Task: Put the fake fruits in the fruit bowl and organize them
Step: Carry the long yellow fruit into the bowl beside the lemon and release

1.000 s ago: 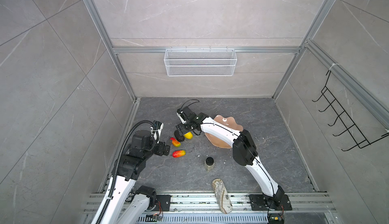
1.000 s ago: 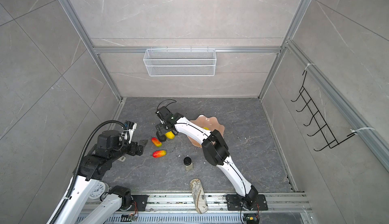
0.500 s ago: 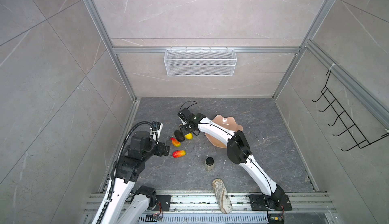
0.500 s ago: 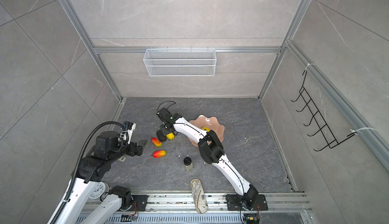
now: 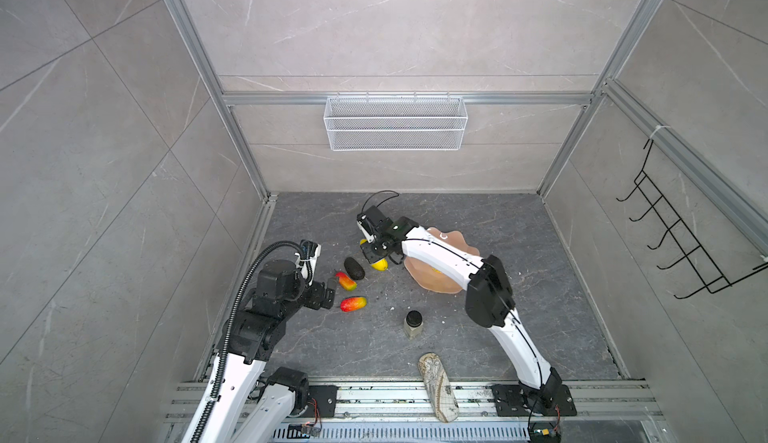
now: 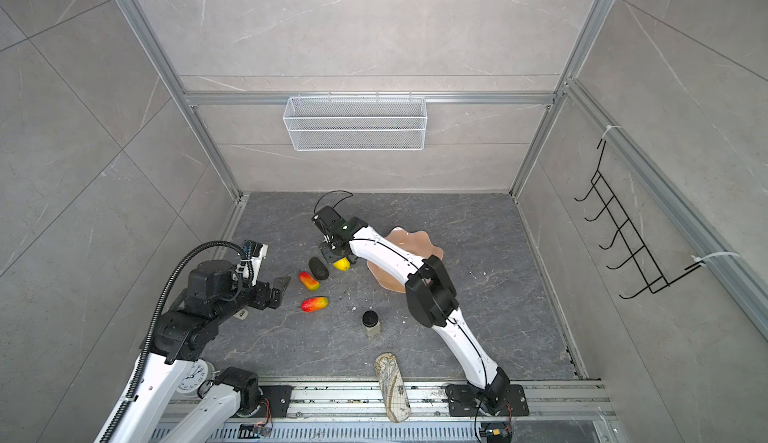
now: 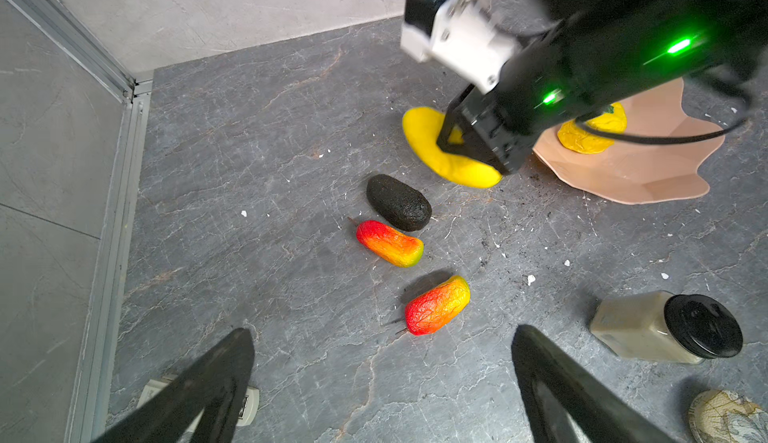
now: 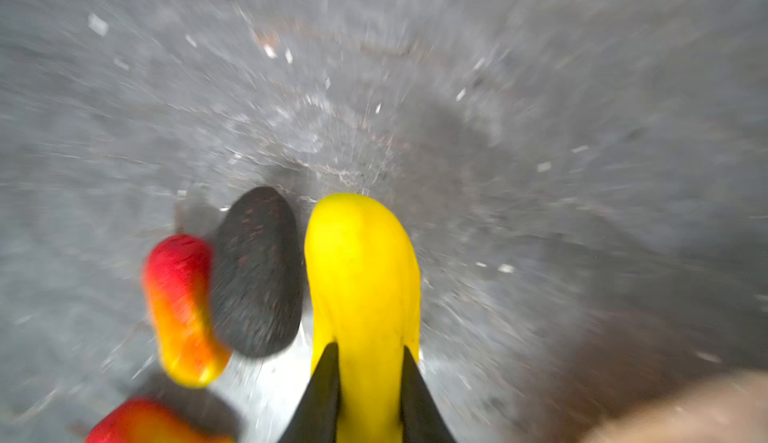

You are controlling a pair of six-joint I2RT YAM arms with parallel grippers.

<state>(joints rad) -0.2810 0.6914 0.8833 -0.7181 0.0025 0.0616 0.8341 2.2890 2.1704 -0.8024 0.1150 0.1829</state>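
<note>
We see grey stone floor [image 5: 478, 337], crumb-strewn, tiled walls [image 5: 395, 25]; right gripper [image 8: 369, 347] clamps long yellow fruit [image 8: 361, 262], left gripper [image 7: 383, 330] gapes wide.

In the fruit bowl [image 5: 460, 242]: stubby fruit [image 7: 592, 133]. Just left of bowl: long fruit [image 5: 380, 265], then oval fruit [image 5: 354, 268]. Before oval fruit: two mango-like fruits [image 5: 346, 281] [image 5: 353, 304]. Before bowl: jar [image 5: 413, 323].
</note>
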